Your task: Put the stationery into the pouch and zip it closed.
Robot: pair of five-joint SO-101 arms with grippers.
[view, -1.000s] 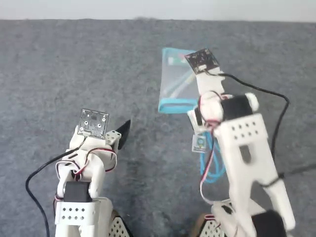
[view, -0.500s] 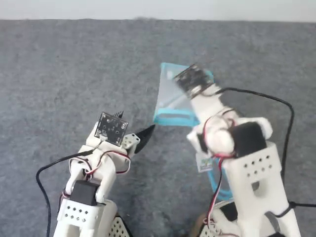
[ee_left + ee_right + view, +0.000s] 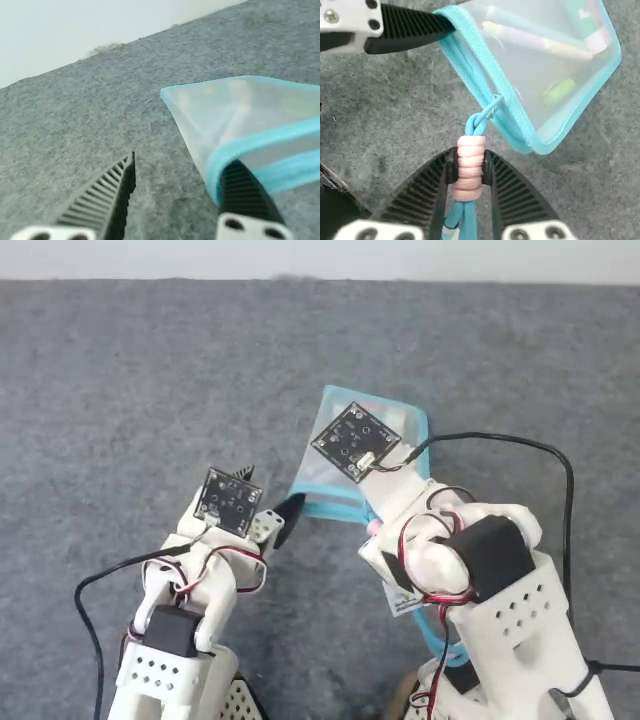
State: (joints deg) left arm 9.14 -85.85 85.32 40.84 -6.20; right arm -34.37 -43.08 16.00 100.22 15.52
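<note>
Right wrist view: right gripper [image 3: 469, 156] pinched narrow on the pink bead pull [image 3: 470, 176]. A blue cord [image 3: 479, 122] runs from the pull to the zip slider [image 3: 492, 106], which sits partway along the zip edge of the pouch [image 3: 555, 60]. The pouch has its zip end raised off the grey table [image 3: 385, 110], translucent with blue trim. The stationery [image 3: 535, 41] is inside: a pale pen and a green piece. At the pouch's zip-end corner the left gripper [image 3: 182, 165] is spread wide, one finger [image 3: 245, 192] touching the trim and the other apart from it. High view: the right arm's wrist board [image 3: 355, 442] overhangs the pouch and blocks much of it. A black cable [image 3: 520, 445] loops beside that arm.
</note>
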